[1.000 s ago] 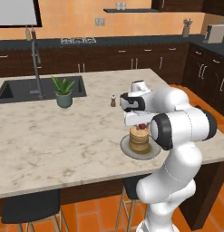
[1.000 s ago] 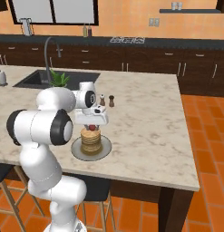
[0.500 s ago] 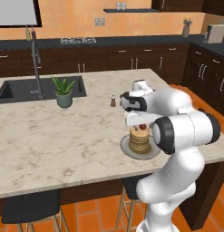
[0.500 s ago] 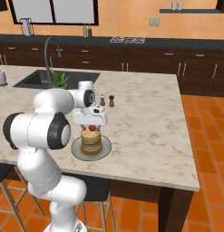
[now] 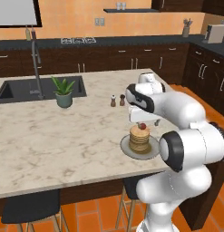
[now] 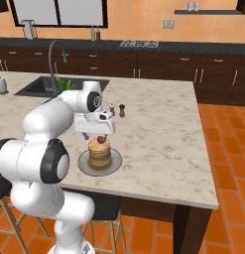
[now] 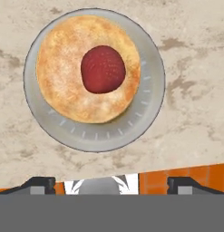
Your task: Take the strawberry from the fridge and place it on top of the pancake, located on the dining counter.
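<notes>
A small red strawberry (image 7: 103,69) rests on top of the golden pancake (image 7: 70,74) stack, which sits on a round grey plate (image 7: 149,90). From the sides, the strawberry (image 5: 142,126) (image 6: 100,139) caps the pancake (image 5: 139,139) (image 6: 99,154) on the beige marble dining counter (image 5: 50,140) near its front edge. My gripper (image 5: 143,121) (image 6: 99,134) (image 7: 111,183) is drawn back from it, open, its fingertips (image 7: 41,183) spread wide and clear of the fruit. The fridge is out of view.
Two small shakers (image 5: 117,100) stand just behind the plate. A potted plant (image 5: 63,92) sits beside the inset sink (image 5: 22,89) with its tall faucet. Dark back counters run along the far wall. Stools (image 5: 29,210) stand under the counter's front edge.
The gripper has opened and let go of the strawberry, which now lies on the pancake stack. The arm itself has clearly shifted.
</notes>
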Tool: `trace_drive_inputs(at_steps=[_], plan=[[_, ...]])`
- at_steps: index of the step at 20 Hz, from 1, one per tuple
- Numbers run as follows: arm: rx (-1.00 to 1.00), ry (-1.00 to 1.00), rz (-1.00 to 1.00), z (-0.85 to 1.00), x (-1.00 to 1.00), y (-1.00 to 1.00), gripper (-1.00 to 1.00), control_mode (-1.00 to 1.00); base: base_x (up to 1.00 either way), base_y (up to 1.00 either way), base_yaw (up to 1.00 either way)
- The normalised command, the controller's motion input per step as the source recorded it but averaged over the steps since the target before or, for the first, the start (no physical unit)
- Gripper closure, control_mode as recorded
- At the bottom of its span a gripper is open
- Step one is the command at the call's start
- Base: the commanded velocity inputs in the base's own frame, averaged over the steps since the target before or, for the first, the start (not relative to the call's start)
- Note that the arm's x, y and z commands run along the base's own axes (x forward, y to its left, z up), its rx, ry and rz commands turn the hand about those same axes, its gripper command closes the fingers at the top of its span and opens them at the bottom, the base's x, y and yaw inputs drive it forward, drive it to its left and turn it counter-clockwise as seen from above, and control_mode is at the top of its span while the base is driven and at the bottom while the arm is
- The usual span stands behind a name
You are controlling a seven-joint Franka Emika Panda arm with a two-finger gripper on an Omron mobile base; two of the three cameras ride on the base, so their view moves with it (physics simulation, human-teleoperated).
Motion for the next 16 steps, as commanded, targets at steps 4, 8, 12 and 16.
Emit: trace_drive_inputs(at_steps=[4,8,12,16], plan=[[0.04,0.0,0.0,0.26,-0.78,0.0,-1.0,-1.0,0.0,0.0,0.0],[0.04,0.0,-0.01,0.46,-0.86,0.0,-1.0,-1.0,0.0,0.0,0.0],[0.01,0.0,0.0,0.63,-0.66,0.0,-1.0,-1.0,0.0,0.0,0.0],[0.0,0.0,0.0,0.68,-0.51,0.0,-1.0,-1.0,0.0,0.0,0.0]])
